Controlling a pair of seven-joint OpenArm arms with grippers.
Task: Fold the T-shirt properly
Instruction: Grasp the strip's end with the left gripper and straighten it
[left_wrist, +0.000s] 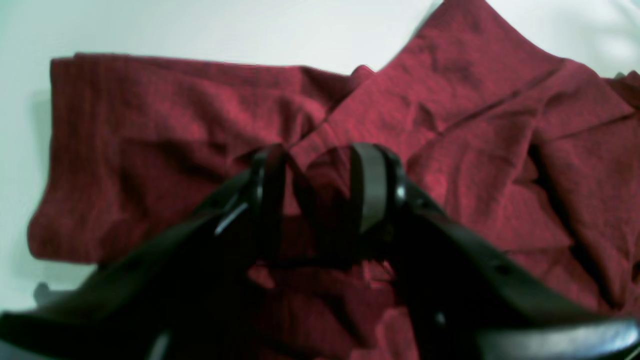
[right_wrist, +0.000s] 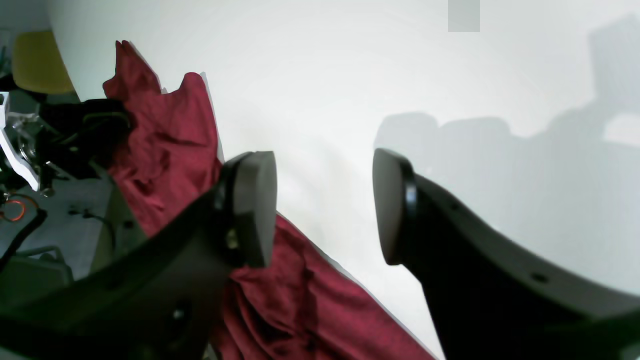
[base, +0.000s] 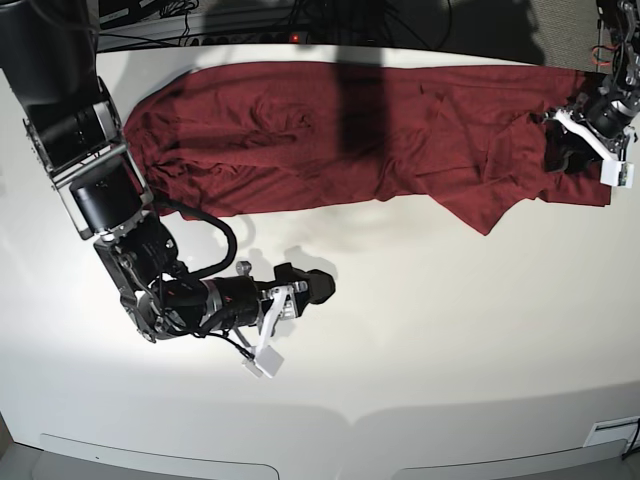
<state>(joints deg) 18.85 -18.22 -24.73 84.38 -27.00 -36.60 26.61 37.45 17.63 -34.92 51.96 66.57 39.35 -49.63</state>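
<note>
Your left pincer (left_wrist: 325, 185) sits right down on the T-shirt (base: 330, 130), jaws apart with a little ridge of maroon cloth standing between them, not clamped; from the wrist view you can't tell whether the fabric touches either pad. That puts it at the shirt's end on the base view's right, where the cloth bunches into overlapping flaps, a sensible spot to take or leave a corner for a fold. Over on the other side, your right pincer (base: 318, 284) hangs spread wide over bare counter (base: 450, 340), empty, nothing between the pads but white surface, with the shirt's edge running just beside its fingers (right_wrist: 255, 205) in the wrist view. It's well clear of the garment, so I'd judge it's waiting its turn. The T-shirt itself lies stretched along the far side of the counter as a long, wrinkled band, already narrowed lengthwise by the look of it, so the crosswise folds seem to be what's left.
</note>
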